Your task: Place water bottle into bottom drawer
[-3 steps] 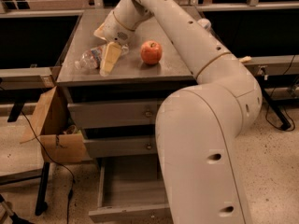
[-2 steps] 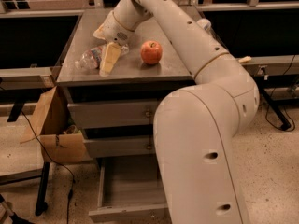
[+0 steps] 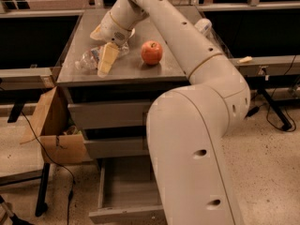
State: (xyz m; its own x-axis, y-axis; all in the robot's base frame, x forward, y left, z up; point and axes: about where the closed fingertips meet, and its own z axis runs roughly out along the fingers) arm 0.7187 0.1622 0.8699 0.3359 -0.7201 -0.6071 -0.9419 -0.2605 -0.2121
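Observation:
The water bottle (image 3: 89, 60), clear and crinkled, lies on its side at the left of the grey cabinet top (image 3: 136, 69). My gripper (image 3: 105, 65) reaches down from the long cream arm and is open over the bottle's middle, covering part of it. The bottom drawer (image 3: 123, 191) is pulled out at floor level; its grey tray shows beside my arm, which hides its right part.
A red apple (image 3: 152, 52) stands on the top, right of the gripper. A second bottle with a white cap (image 3: 204, 26) peeks out behind the arm. An open cardboard box (image 3: 52, 130) hangs left of the cabinet. Cables lie on the floor.

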